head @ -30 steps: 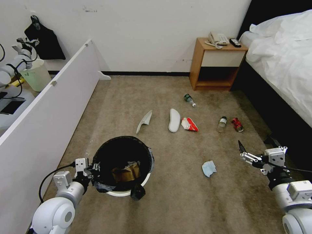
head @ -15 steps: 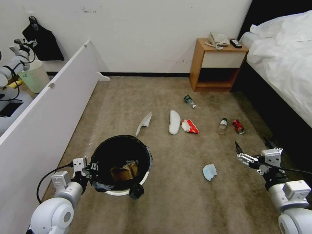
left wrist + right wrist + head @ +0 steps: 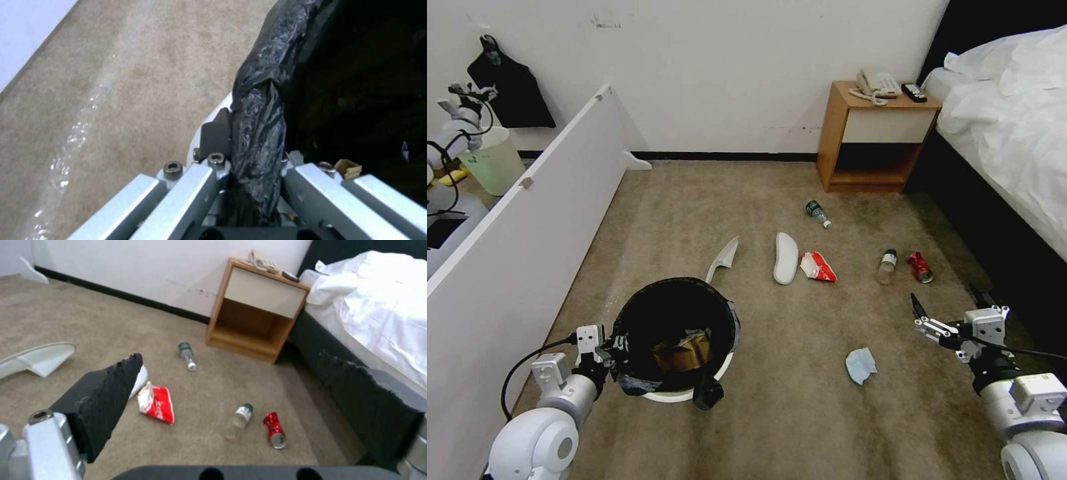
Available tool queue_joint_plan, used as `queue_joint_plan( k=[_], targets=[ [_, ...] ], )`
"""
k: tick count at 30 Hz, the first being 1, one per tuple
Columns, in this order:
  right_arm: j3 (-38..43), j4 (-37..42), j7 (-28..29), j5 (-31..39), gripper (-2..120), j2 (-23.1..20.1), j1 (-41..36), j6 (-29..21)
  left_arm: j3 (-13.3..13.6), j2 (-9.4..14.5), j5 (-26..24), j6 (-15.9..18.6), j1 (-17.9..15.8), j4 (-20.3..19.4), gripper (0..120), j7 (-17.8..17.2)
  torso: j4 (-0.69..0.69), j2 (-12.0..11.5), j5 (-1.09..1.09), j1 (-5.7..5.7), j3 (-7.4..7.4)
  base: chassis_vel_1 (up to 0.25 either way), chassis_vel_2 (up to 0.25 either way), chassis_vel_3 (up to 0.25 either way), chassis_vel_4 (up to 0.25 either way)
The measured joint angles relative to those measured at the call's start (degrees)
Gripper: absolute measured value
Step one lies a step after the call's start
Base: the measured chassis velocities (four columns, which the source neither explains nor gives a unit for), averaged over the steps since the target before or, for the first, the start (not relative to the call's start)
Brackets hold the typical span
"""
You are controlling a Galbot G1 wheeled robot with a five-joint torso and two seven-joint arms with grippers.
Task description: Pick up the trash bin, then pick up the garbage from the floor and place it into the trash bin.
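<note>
Light-blue wad (image 3: 860,365) nearer now, R gripper (image 3: 949,302) open beside, L gripper (image 3: 616,347) clamps trash bin (image 3: 675,333)

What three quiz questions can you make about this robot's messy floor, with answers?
1. True or false: the left gripper is clamped on the trash bin rim.
2. Which lies beside the red can: A. a slipper, B. a small plastic bottle, C. a phone?
3. Fill in: the right gripper is ___, holding nothing, past the light-blue wad.

Key: 1 true; 2 B; 3 open.
</note>
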Motion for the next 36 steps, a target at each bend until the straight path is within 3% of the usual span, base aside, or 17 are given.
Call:
queue_joint_plan(
  k=[36],
  targets=[
    [-0.1, 1.1, -0.9, 0.3, 100, 0.1, -1.3, -0.1, -0.5, -0.4, 0.6, -0.4, 1.2, -1.5, 1, 0.2, 0.00, 0.0, 0.00, 0.00, -0.01, -0.013, 0.011, 0.009, -0.011]
  ],
)
